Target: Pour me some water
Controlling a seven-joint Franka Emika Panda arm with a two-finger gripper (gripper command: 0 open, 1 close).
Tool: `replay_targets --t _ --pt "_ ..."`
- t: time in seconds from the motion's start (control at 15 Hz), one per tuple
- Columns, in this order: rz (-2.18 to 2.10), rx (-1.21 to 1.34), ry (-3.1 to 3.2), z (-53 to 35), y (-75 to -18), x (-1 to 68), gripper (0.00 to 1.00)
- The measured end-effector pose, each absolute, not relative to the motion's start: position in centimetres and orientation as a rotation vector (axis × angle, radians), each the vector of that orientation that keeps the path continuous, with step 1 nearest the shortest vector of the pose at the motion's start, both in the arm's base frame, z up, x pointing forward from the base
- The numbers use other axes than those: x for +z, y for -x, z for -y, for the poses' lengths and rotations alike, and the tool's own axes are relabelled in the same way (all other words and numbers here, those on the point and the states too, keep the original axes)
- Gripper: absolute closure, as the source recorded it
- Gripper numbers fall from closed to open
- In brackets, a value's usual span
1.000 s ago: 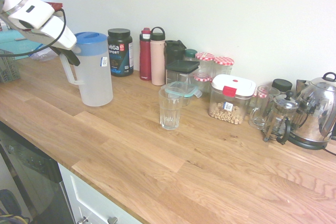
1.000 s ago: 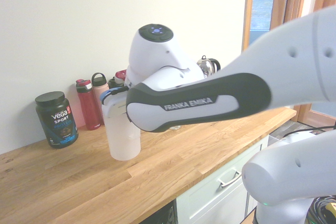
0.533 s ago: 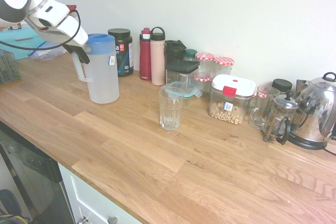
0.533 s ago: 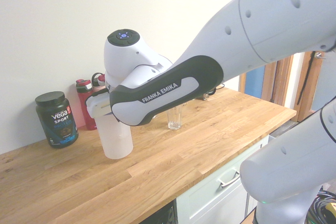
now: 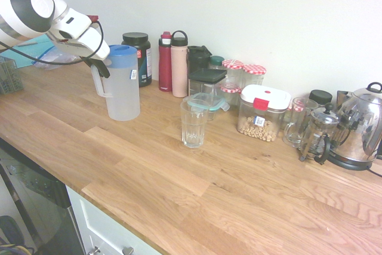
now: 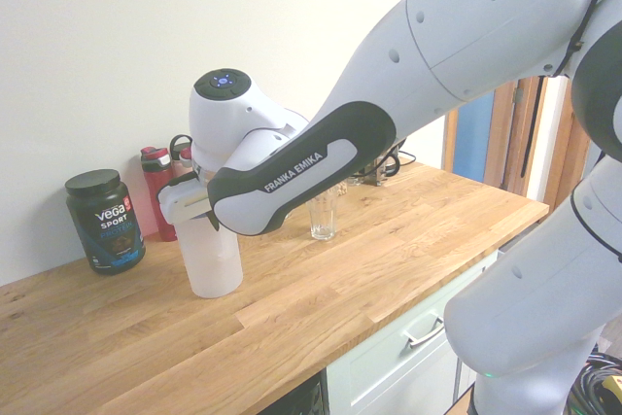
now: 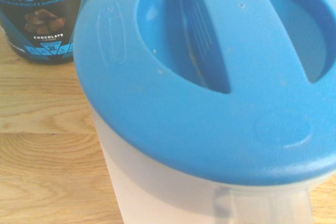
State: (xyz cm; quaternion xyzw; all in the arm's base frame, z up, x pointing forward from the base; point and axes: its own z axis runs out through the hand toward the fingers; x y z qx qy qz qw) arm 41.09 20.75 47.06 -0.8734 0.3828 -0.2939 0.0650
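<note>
One frosted pitcher (image 5: 122,88), blue lid (image 7: 210,77)

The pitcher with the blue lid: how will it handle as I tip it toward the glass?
The pitcher looks like stiff frosted plastic, so it should not flex much. The tool grips only the side handle, so the body may swing or twist off-centre. How full it is cannot be told, so its weight is uncertain. The blue lid looks seated, but might loosen when tilted.

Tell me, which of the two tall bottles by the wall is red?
The red bottle is the one nearer the black tub. The other bottle, right beside it, is pale pink with a dark loop lid.
</note>
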Motion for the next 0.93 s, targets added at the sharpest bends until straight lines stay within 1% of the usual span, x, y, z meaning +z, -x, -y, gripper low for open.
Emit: replay_targets --t 0.67,0.8,0.93 --pt "-1.149 -0.861 2.637 -20.4 -40.4 48.2 0.0" --pt "-1.172 -0.824 2.662 -20.2 -39.2 48.8 0.0" --pt "-1.147 -0.706 2.725 -19.8 -36.4 50.4 0.0"
